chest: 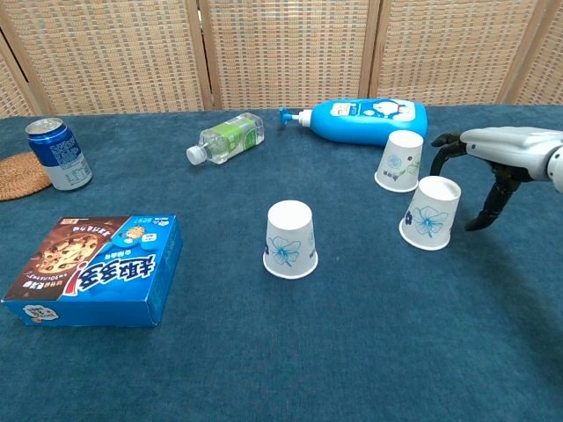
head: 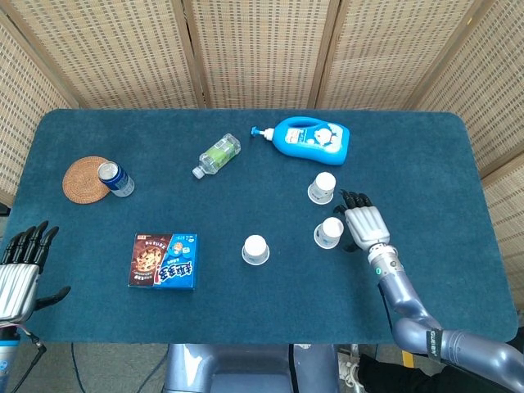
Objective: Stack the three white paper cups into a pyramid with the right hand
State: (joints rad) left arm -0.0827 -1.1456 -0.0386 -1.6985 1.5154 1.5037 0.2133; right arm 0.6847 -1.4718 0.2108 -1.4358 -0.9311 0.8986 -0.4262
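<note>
Three white paper cups with blue flower prints stand upside down on the blue cloth. One cup (head: 255,249) (chest: 290,239) stands alone near the middle. A second cup (head: 322,187) (chest: 400,162) stands farther back on the right, and the third cup (head: 330,232) (chest: 431,213) is just in front of it. My right hand (head: 362,223) (chest: 479,160) hovers open immediately right of the third cup, fingers spread, close to it but apart. My left hand (head: 20,264) hovers open at the table's near left edge, seen only in the head view.
A blue detergent bottle (head: 307,138) (chest: 365,119) lies behind the cups. A small green-labelled water bottle (head: 217,155) (chest: 226,137) lies beside it. A blue can (head: 115,178) (chest: 58,155) stands by a woven coaster (head: 84,178). A cookie box (head: 163,260) (chest: 95,269) lies front left.
</note>
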